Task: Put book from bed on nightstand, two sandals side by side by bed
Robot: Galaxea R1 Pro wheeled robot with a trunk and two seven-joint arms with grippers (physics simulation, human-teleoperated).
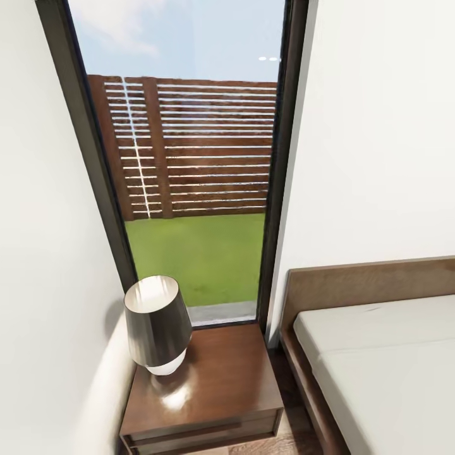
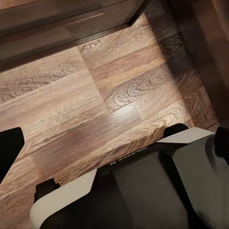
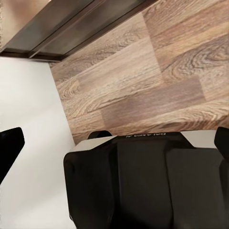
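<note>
By a tall window [image 1: 189,158], the nightstand [image 1: 221,385] is seen bookless beside the bed [image 1: 379,354]; both grippers are open and empty.

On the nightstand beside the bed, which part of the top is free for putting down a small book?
The nightstand top is bare on its half toward the bed, between the window edge and its front edge. The lamp takes the back corner nearest the wall, so that side is crowded. The visible mattress corner is also bare.

White walls [image 1: 379,158] are split by a tall dark-framed window [image 1: 196,164]; fence and lawn seen outside, wood-plank floor [image 2: 95,109] below.
</note>
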